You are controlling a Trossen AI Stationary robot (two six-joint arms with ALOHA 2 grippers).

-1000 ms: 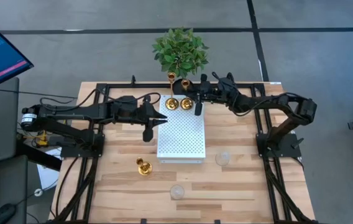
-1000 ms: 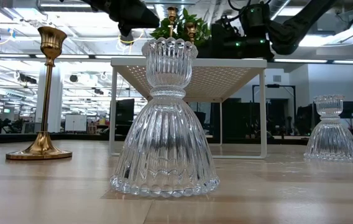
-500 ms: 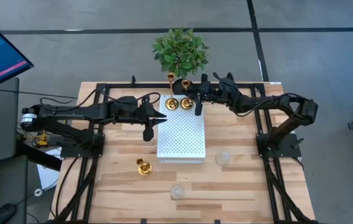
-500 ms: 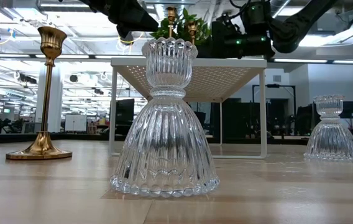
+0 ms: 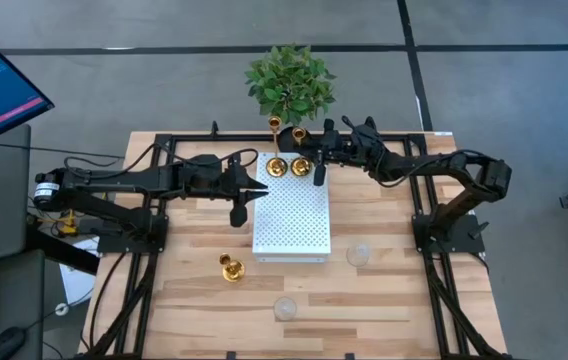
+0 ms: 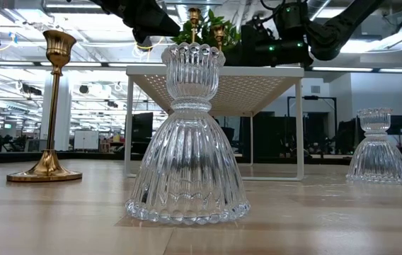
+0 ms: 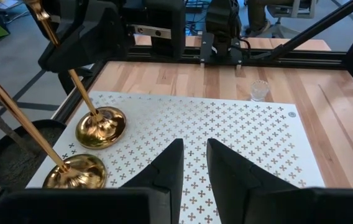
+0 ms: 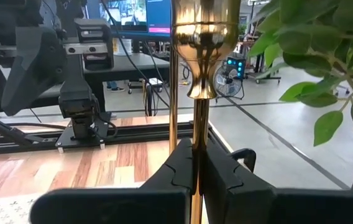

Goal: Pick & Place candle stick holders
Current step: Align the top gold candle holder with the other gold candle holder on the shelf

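Two gold candle stick holders stand on their round bases [image 5: 277, 166] [image 5: 300, 166] at the far end of a white perforated shelf [image 5: 292, 225]. My right gripper [image 5: 311, 163] is shut on the right-hand one. My left gripper [image 5: 262, 188] hovers by the shelf's left edge, its fingers [image 7: 194, 163] a narrow gap apart and empty. A third gold holder [image 5: 230, 268] stands on the table left of the shelf. Two clear glass holders [image 5: 359, 254] [image 5: 284, 308] stand on the table nearer the front. My right gripper pinches the gold holder's thin stem [image 8: 196, 134] between its two fingers, below the cup [image 8: 202, 43]. The fingers come level from the table's right side and lie across the upright stem. The holder's round base [image 7: 102, 127] rests on the shelf.
A green potted plant [image 5: 290, 82] stands just beyond the table's far edge, close behind the two gold holders. Black frame rails run along the table's sides. The shelf stands on thin legs [image 6: 300, 124] above the wood.
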